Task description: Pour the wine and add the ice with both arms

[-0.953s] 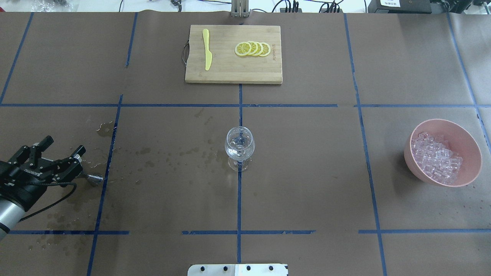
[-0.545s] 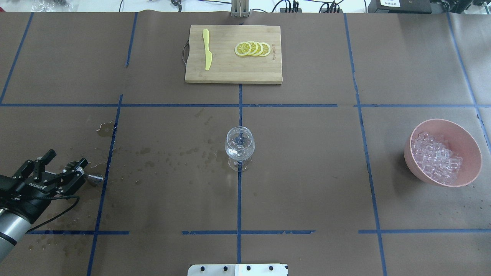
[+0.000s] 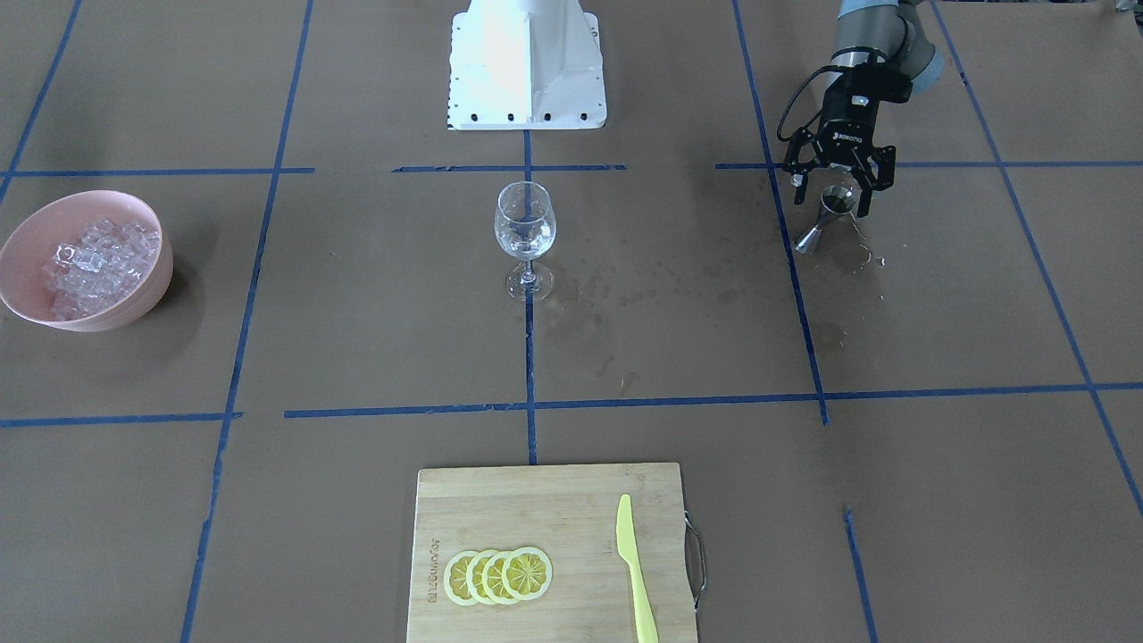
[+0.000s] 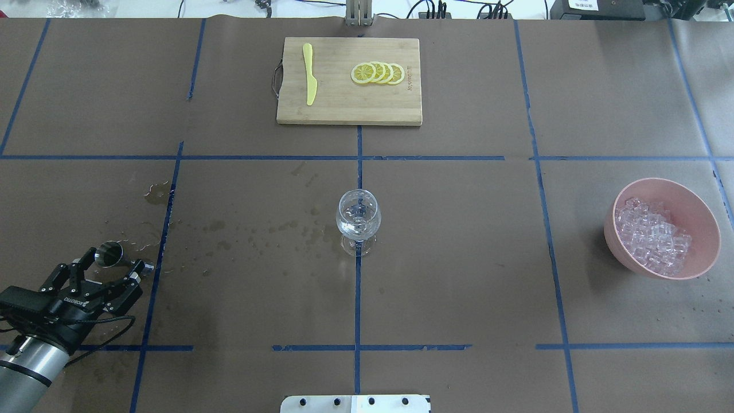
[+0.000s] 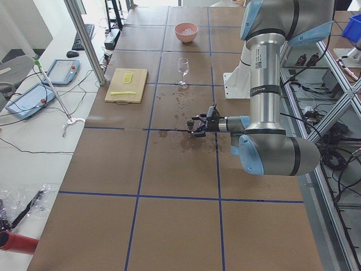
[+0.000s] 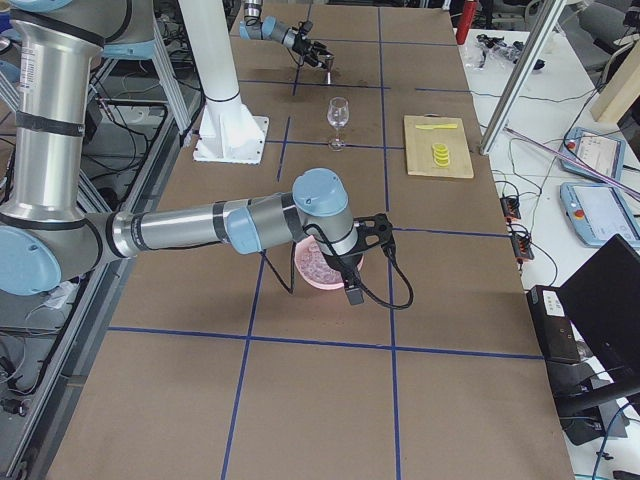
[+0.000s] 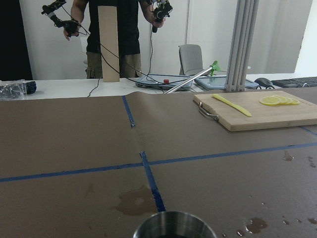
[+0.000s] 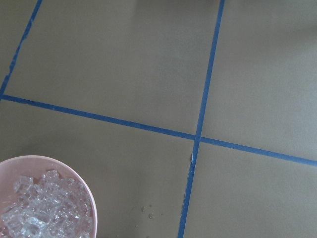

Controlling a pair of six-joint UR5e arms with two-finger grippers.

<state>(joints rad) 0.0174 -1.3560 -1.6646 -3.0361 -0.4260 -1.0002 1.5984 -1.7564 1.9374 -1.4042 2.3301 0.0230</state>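
A steel jigger stands on the table at the near left; its cup looks dark inside in the front-facing view. My left gripper is open, its fingers on either side of the jigger and not touching it. The jigger's rim shows at the bottom of the left wrist view. A clear wine glass stands at the table's centre. Ice is heaped in a pink bowl at the right. My right arm shows only in the exterior right view, by the bowl; its gripper is open.
A wooden board at the far centre holds lemon slices and a yellow knife. Wet spots mark the paper between the jigger and the glass. The white base block stands at the robot's edge.
My left gripper has drawn back toward the robot's edge, still open, and uncovered the jigger's top. The jigger, glass and bowl have not moved.
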